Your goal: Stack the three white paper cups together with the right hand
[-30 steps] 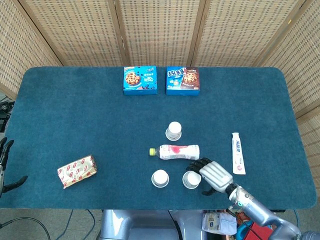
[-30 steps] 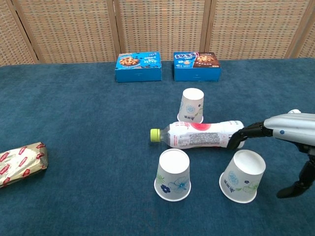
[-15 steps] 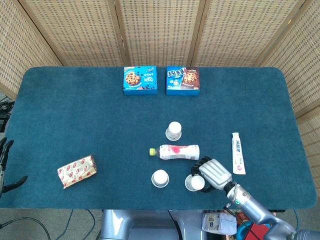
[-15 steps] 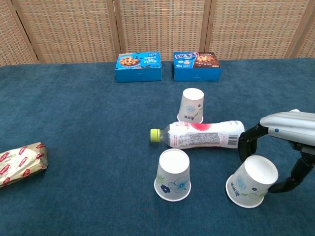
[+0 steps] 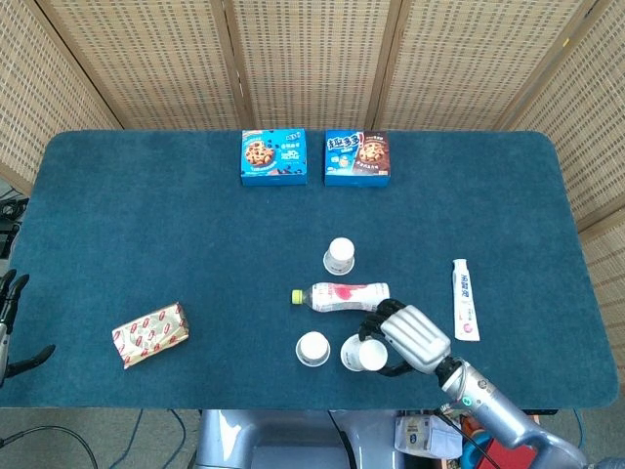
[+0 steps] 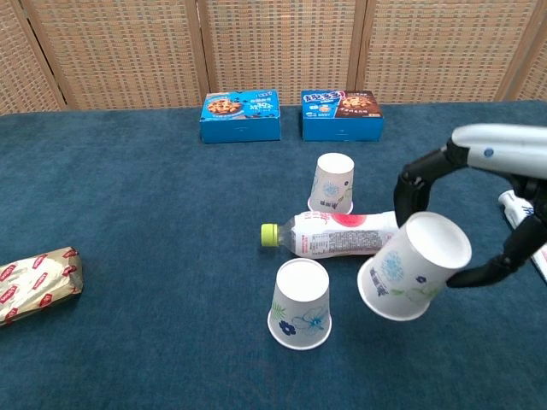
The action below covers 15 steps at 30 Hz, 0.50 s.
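Note:
Three white paper cups with blue flower prints are in view, all upside down. My right hand [image 6: 479,201] [image 5: 410,337] grips one cup [image 6: 414,266] [image 5: 362,354], lifted off the cloth and tilted. A second cup [image 6: 300,304] [image 5: 312,349] stands on the table just left of it. The third cup [image 6: 332,183] [image 5: 340,256] stands farther back, beyond a lying bottle [image 6: 338,233] [image 5: 342,296]. My left hand [image 5: 10,318] hangs at the table's left edge, fingers apart, holding nothing.
Two cookie boxes, blue [image 5: 273,156] and blue-brown [image 5: 357,158], lie at the back. A toothpaste tube [image 5: 464,299] lies right of my right hand. A gold snack packet [image 5: 149,333] sits at the front left. The table [image 5: 146,234] is covered in blue cloth.
My right hand closed around the front right cup, lifted it off the table and carried it left, toward the other front cup. The left hand stayed put.

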Each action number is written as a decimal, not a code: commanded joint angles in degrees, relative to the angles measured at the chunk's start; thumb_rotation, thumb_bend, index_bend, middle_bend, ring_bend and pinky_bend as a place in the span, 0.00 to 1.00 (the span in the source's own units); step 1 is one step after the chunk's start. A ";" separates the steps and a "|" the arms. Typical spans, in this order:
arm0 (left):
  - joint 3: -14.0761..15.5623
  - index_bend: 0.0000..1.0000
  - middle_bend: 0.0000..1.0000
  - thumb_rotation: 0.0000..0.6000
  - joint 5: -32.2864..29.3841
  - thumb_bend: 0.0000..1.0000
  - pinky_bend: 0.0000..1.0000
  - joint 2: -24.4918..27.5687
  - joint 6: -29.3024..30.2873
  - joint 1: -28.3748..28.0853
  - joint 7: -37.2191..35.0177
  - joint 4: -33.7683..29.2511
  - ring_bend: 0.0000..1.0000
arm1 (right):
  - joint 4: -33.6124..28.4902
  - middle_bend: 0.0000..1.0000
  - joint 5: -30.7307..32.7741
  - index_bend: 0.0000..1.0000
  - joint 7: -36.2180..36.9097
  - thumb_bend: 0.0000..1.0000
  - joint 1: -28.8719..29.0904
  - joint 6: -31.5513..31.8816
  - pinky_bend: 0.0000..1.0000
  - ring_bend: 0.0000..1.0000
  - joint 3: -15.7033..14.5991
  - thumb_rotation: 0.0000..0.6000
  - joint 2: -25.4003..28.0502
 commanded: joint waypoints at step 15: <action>-0.10 0.00 0.00 1.00 -1.02 0.13 0.00 1.22 -1.46 -0.40 -2.90 0.07 0.00 | -9.08 0.53 27.24 0.48 -18.62 0.37 13.05 -9.07 0.29 0.40 7.53 1.00 -4.16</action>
